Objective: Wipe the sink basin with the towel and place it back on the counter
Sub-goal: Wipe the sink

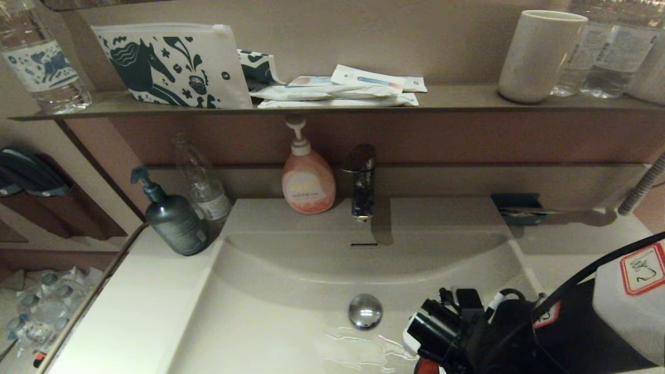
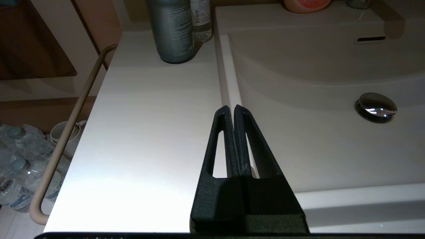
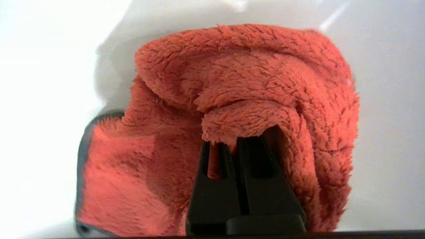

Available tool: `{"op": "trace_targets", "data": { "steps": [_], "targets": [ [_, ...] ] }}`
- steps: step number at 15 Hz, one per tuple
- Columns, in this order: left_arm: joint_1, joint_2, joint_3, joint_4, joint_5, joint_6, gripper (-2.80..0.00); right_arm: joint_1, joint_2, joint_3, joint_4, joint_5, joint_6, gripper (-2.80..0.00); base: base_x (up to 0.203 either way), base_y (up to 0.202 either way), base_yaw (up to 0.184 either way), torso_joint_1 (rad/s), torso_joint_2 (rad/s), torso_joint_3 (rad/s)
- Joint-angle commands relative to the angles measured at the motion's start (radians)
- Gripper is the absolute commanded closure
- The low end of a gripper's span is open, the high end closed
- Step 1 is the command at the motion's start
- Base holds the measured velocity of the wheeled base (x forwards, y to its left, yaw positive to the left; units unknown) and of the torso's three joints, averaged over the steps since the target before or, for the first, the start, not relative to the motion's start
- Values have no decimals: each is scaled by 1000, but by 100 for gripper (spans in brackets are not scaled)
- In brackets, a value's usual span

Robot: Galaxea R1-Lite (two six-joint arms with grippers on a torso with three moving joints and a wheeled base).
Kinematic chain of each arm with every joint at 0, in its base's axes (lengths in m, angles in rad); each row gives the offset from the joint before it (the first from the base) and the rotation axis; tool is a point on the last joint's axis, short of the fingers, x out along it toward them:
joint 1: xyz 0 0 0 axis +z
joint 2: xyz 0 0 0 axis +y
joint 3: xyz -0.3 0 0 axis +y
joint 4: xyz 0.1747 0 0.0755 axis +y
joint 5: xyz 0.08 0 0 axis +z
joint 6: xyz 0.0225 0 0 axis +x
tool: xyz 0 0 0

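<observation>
Towel is bunched and pinched in the right gripper, pressed low on the sink basin floor near the drain plug, probably mid-wipe. Head view hides most of the cloth behind the arm; the wrist view shows it better. Left gripper is closed and empty, parked over the counter edge.

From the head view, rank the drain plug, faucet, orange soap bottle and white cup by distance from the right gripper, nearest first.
The right gripper is low in the sink basin.
1. Drain plug, basin floor.
2. Faucet, back rim.
3. Orange soap bottle, left of faucet.
4. White cup, shelf, right.
</observation>
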Motion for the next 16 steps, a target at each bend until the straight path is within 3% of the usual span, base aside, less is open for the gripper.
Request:
{"op": "trace_targets", "data": {
  "steps": [1,5,12,16],
  "targets": [
    [0,1,0,-1,0,1,0,29,40,16,-8,43,27,0,0,0,0,0,0,0],
    [0,1,0,-1,0,1,0,68,50,-40,-19,187,34,0,0,0,0,0,0,0],
    [0,1,0,-1,0,1,0,197,144,-251,-32,189,29,0,0,0,0,0,0,0],
    [0,1,0,-1,0,1,0,205,200,-402,-32,192,30,0,0,0,0,0,0,0]
  ]
}}
